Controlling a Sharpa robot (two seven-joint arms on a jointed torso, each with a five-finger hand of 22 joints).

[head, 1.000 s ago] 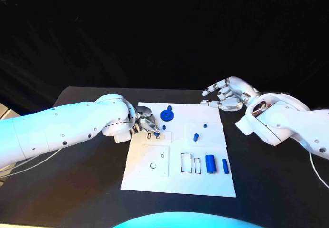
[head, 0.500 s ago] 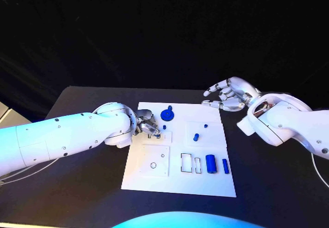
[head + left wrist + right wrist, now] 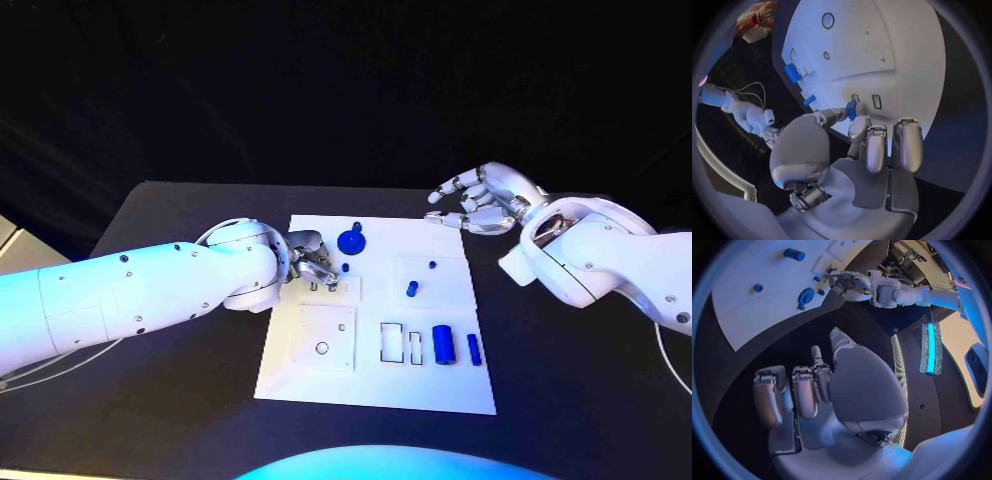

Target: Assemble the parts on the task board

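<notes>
The white task board (image 3: pixel 378 385) lies in the middle of the black table. My left hand (image 3: pixel 307 262) hangs over the board's left part, by two small rectangular slots (image 3: pixel 877 101). It pinches a small blue part (image 3: pixel 851 109) between thumb and a finger, close to those slots. A small blue peg (image 3: pixel 345 267) stands just right of the fingers. My right hand (image 3: pixel 485 200) hovers off the board's far right corner, holding nothing, with its fingers apart.
On the board are a blue disc with a peg (image 3: pixel 351 240), a tiny peg (image 3: pixel 431 266), a short cylinder (image 3: pixel 413 289), a thick cylinder (image 3: pixel 443 345) and a slim bar (image 3: pixel 473 349). There are also a ring outline (image 3: pixel 322 348) and rectangular recesses (image 3: pixel 391 342).
My left forearm has swung lower and nearer, while its hand has stayed at the small slots. The fingers now cover the blue part. The right hand has barely moved.
</notes>
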